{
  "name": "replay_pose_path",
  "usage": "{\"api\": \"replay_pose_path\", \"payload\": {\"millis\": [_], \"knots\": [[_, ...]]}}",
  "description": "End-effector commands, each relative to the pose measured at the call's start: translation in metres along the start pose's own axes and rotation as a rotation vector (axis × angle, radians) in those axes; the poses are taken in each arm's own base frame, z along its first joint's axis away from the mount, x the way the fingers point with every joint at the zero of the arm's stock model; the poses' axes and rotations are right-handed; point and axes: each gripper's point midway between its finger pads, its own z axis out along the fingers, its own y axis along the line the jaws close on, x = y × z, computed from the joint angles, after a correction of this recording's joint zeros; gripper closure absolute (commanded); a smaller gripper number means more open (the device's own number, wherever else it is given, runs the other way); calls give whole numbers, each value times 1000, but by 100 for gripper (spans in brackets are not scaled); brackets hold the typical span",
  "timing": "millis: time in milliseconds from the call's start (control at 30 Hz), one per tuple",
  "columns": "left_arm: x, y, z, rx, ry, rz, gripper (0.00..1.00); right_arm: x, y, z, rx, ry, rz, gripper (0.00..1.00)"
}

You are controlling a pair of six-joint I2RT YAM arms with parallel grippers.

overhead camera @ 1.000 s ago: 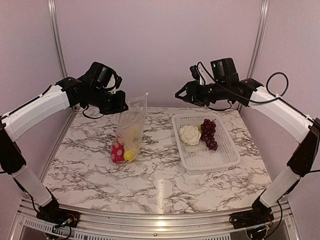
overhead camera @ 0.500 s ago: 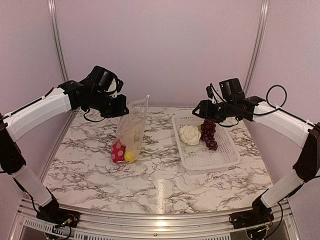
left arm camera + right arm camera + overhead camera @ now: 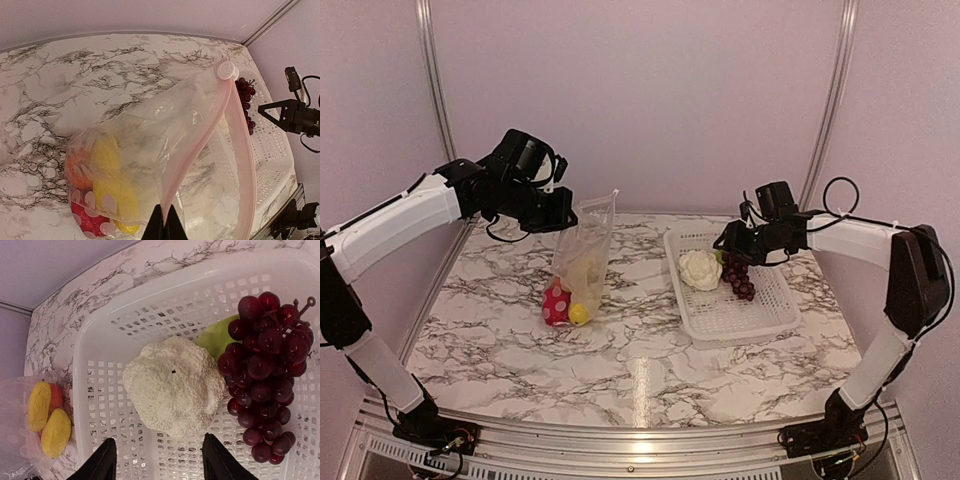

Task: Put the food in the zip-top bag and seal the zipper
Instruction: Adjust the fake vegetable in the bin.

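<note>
Your right gripper (image 3: 159,462) hangs released, jaws wide, over the basket (image 3: 100,390) and just short of the cauliflower (image 3: 172,385), which looks like the piece to take next. Come straight down and close across its middle: the grapes (image 3: 265,375) touch its right side and a green piece (image 3: 215,337) is wedged between them, so a slanted finger would likely snag a berry. Left of it the basket floor is bare up to the wall, giving one finger room. Lift above the rim before you swing left. Your left gripper (image 3: 162,227) is clenched on one lip of the bag (image 3: 150,150), holding it upright on the table (image 3: 650,350) with the zipper (image 3: 240,150) unsealed and food (image 3: 112,192) at its bottom. The mouth gapes toward the basket but is narrow, so release from above, between the lips; bare table lies between bag and basket
</note>
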Motion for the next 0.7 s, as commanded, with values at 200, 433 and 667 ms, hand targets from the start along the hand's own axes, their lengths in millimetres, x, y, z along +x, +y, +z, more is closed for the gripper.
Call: {"api": "replay_pose_path", "payload": {"millis": [200, 433, 667], "knots": [[-5, -2, -6, -9, -7, 39, 100, 0, -16, 41, -18, 31, 109, 49], [-7, -4, -4, -4, -5, 43, 100, -5, -21, 51, -3, 11, 95, 54], [-5, -6, -2, 7, 9, 24, 100, -27, -7, 52, -39, -44, 22, 64]]}}
